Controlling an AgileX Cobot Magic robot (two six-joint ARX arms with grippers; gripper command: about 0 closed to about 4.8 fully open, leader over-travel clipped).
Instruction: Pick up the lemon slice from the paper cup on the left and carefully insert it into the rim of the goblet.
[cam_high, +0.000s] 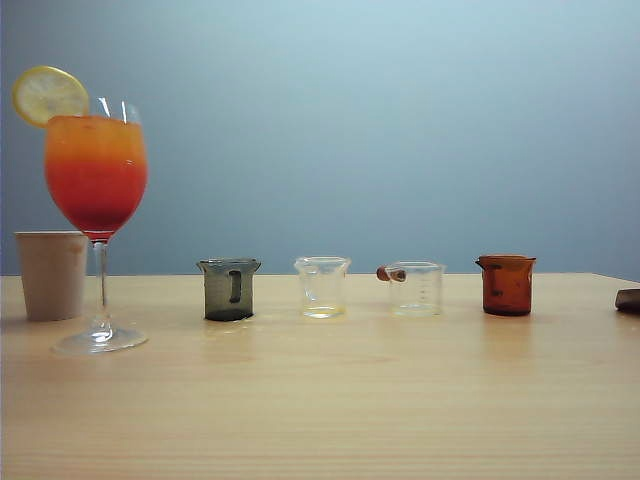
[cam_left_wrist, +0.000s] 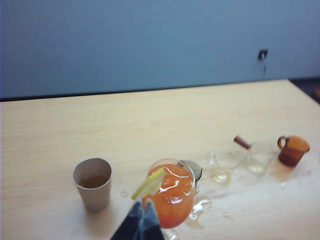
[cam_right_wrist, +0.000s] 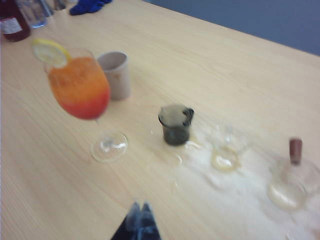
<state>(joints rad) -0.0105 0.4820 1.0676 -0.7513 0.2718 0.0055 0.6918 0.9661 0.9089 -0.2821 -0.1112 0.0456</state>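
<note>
**Lemon slice seated on the goblet's rim**

On the pale wood-grain table, the goblet stands at the far left of the exterior view: clear, thin-walled glass with a slim stem and a round flat foot, its rounded bowl filled with drink that shades from orange at the top to red below. The lemon slice sits wedged on the rim at the bowl's left edge, upright and tilted outward, a thin disc of pale yellow flesh ringed by brighter rind.

Just behind and left of the goblet stands the paper cup, matte beige, slightly tapered and opaque. Along the table to the right runs a row of small beakers: a smoky grey beaker, a clear beaker, a clear brown-handled beaker, and an amber beaker. Wet, glossy patches show on the wood around them in both wrist views.

Above the goblet, the left gripper hangs with dark fingertips pressed together, holding nothing. Further off, the right gripper hangs over bare table, fingertips likewise closed and empty.
</note>
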